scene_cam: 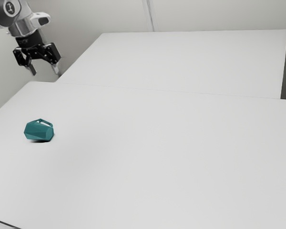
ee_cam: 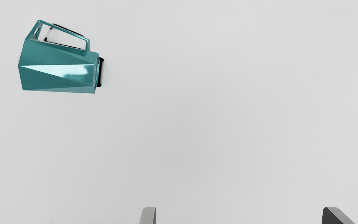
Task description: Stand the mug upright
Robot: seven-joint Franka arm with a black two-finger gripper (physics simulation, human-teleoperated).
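Note:
A teal faceted mug (scene_cam: 38, 130) lies on its side on the white table, toward the exterior view's left, its handle raised at the upper side. My gripper (scene_cam: 45, 71) hangs in the air well above the table, near its far left corner in that view, apart from the mug. In the wrist view the mug (ee_cam: 57, 67) lies with its narrower end toward the right side of the picture and its handle to one side. The gripper (ee_cam: 239, 215) stands open there, its two fingers wide apart with nothing between them.
The white table (scene_cam: 157, 162) spreads out around the mug. Behind it in the exterior view is a second white surface (scene_cam: 181, 62), with a pale wall (scene_cam: 219, 14) beyond. A dark thin edge (scene_cam: 5, 223) crosses the exterior view's lower left corner.

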